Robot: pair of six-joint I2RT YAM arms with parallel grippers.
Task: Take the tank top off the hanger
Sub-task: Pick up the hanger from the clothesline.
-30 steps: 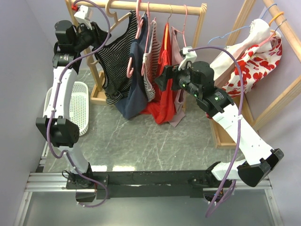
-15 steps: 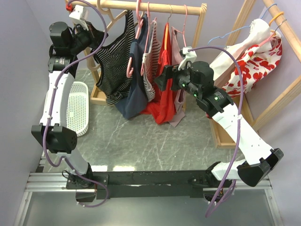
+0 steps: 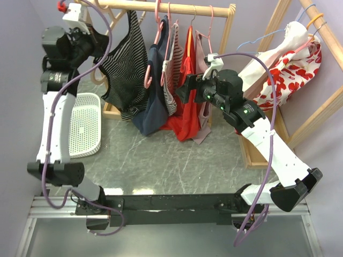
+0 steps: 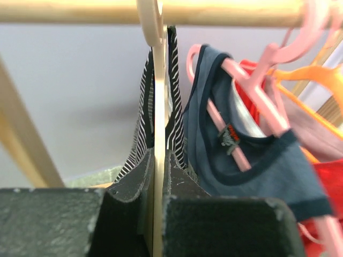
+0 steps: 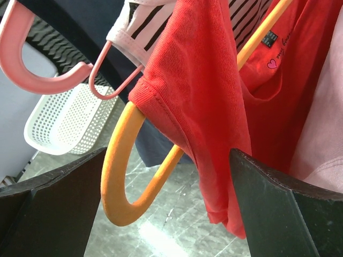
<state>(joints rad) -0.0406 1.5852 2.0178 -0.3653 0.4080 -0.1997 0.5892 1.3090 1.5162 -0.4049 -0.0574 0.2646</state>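
A black-and-white striped tank top hangs on a pale wooden hanger at the left end of the wooden rail. My left gripper is shut on that hanger's arm; in the left wrist view the wood is pinched between the two pads, with striped straps either side. My right gripper is open. In the right wrist view its fingers straddle the curved end of an orange hanger carrying a red top, touching neither.
A navy top on a pink hanger hangs right beside the striped one, then other garments. A white perforated basket lies on the floor at left. A second rack with a red-and-white floral garment stands at right.
My left gripper has closed on the wooden hanger and moved left and up, dragging the hanger and striped tank top leftward along the rail. The right arm has not moved.
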